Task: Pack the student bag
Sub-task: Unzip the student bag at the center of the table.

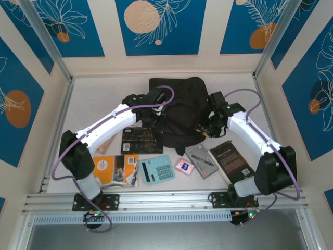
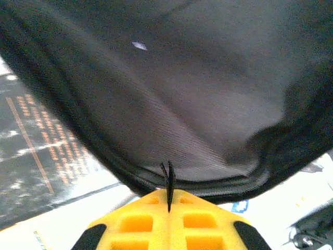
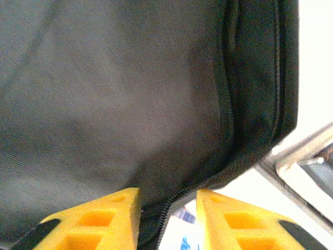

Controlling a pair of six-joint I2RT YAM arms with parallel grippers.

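Top external: student bag (image 1: 182,104) long axis approx far-near.

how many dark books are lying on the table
2. A flat black book with gold print lies beside the left arm, near the black fabric backpack; a dark brown book lies by the right arm. Others may be hidden under the backpack.

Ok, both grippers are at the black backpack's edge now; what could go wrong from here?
The left gripper is shut on only a thin black tab at the rim of the large black soft fabric backpack; that pinch may slip under a pull. The right gripper is open astride the zipper seam; closing could catch teeth, not cloth. The flat dark gold-printed book beside the bag might get dragged.
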